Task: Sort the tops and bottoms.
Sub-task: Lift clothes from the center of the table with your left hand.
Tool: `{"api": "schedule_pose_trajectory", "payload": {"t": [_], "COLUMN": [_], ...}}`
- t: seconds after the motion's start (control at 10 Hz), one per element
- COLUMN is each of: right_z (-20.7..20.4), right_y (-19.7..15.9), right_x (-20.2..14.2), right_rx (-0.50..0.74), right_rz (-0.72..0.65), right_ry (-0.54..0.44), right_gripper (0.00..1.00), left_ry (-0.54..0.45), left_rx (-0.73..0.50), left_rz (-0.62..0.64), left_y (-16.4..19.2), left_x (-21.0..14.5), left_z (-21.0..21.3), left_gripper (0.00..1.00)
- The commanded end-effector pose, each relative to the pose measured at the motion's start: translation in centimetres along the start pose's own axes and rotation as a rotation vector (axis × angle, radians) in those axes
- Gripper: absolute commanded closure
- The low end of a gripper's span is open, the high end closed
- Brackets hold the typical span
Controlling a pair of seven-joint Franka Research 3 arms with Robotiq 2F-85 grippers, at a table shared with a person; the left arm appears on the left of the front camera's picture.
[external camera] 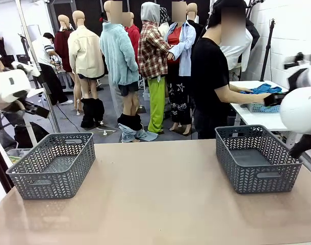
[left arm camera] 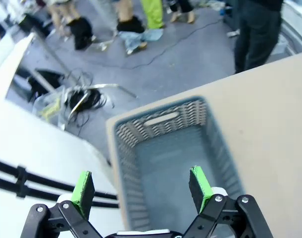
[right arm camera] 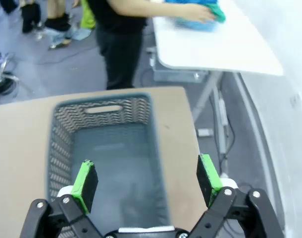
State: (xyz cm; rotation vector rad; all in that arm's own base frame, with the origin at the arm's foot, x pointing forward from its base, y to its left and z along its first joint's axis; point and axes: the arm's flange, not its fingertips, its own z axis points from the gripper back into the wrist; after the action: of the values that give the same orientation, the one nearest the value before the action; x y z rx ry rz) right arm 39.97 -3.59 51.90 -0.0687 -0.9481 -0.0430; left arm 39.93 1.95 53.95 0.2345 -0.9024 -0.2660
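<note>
1. My left gripper hangs over the left basket, jaws spread wide and holding nothing; my right gripper is just as wide and bare over the right basket
2. Both grey lattice baskets stand well apart on the tan table, with no cloth in them
3. Beyond the right basket, the tops lie bunched on a white side table under the person's hand, with the bottoms touching that heap at its edge
4. I judge all of it light, limp and unbreakable; it should droop and trail off a basket rim, so I would pinch a thick gathered fold near the middle, not a sleeve or a hem
5. The tops read as crumpled blue, paler and deeper folds I cannot tell apart; the bottoms show as an emerald-green sliver
</note>
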Motion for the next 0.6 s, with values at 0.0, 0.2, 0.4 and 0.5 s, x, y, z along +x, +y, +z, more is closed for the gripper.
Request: {"api": "schedule_pose_trajectory", "payload": {"t": [0.0, 0.2, 0.4, 0.5], "right_z": [-0.1, -1.9, -2.7, -3.2], "right_y": [-2.3, -5.8, -8.4, -8.9], "right_x": [-6.7, -9.3, -11.8, -12.6], "right_rx": [-0.105, -0.188, -0.203, -0.191], "right_rz": [-0.171, -0.299, -0.401, -0.424], "right_ry": [0.048, 0.129, 0.165, 0.171], "right_gripper": [0.00, 0.00, 0.00, 0.00], "left_ry": [0.073, 0.110, 0.165, 0.179], "left_rx": [0.081, 0.117, 0.159, 0.142], "left_rz": [0.098, 0.168, 0.157, 0.158], "left_y": [2.8, 7.4, 10.4, 11.4], "left_x": [-3.9, -6.7, -9.8, -11.2], "left_z": [0.9, 0.8, 0.0, -0.1], "left_gripper": [0.00, 0.00, 0.00, 0.00]}}
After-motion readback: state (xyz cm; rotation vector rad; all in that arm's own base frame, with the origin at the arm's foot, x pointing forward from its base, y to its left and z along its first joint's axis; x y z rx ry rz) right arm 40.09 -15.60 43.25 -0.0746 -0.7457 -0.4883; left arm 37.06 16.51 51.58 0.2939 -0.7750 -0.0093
